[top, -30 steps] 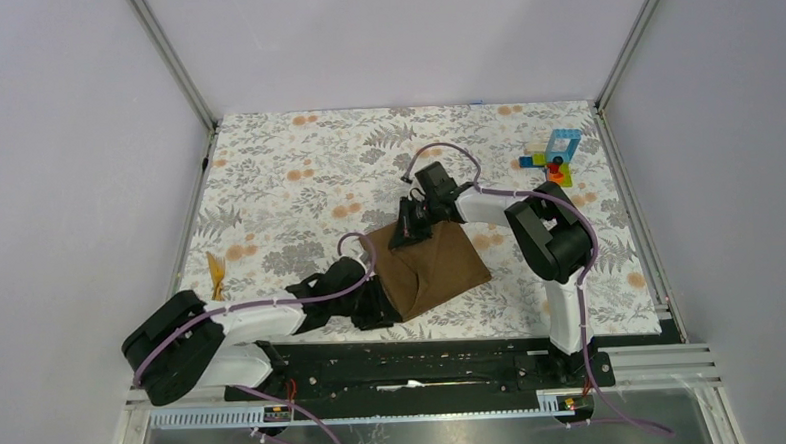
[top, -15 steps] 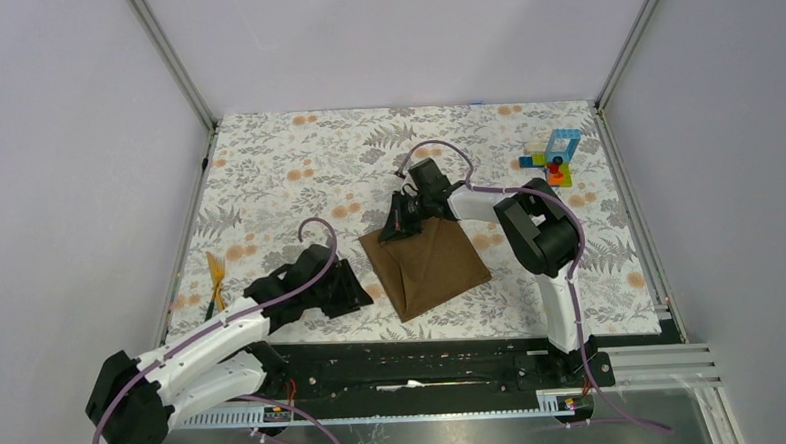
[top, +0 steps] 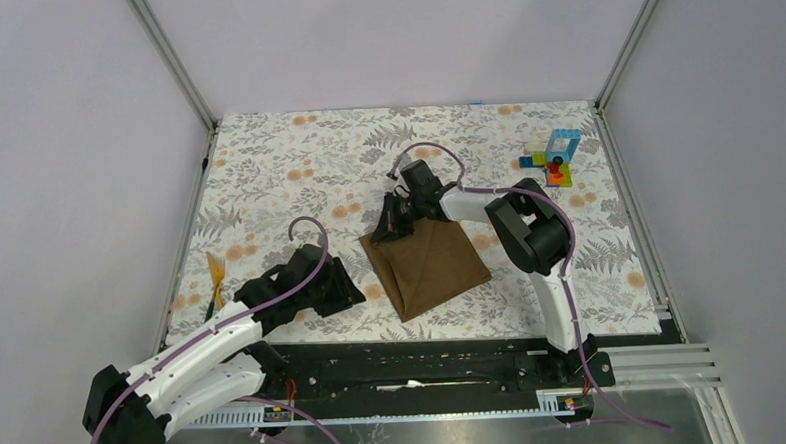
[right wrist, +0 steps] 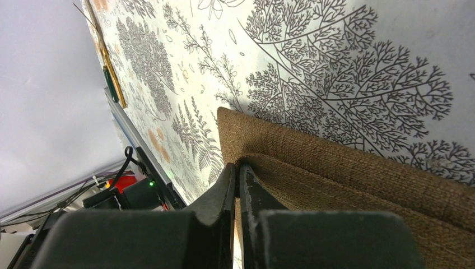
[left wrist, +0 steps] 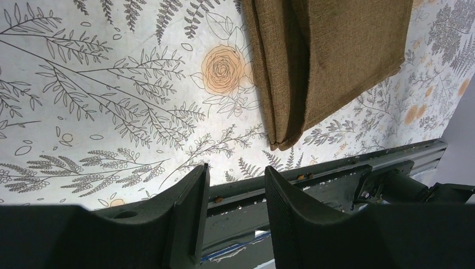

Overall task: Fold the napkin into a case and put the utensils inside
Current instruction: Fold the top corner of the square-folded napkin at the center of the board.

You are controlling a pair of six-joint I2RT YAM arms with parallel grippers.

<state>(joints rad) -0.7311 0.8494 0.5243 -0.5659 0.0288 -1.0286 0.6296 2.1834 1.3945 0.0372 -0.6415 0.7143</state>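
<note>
Gone from the near left edge of the napkin [top: 429,265] since a second ago: the left gripper [left wrist: 235,171], now drawn back to the left, just clear of the cloth. Nudged slightly leftward too: the far corner of the cloth, along with the right gripper [right wrist: 237,168] on it.

Looks plain, matte and brown, with a coarse weave. Lies flat, folded into a lopsided diamond, with a diagonal crease across the top. Shows stacked fold edges along the near left side. Sits near the middle of the floral table covering [top: 287,177], a little toward the near edge.

Pinched at the far corner, on an upper layer, by the right gripper, jaws pressed together. Left gripper's jaws parted and empty, low over the bare print.

Slim yellow-orange utensils [top: 215,275] well apart, by the left edge of the covering. Colourful toy blocks [top: 556,155] near the far right corner.
</note>
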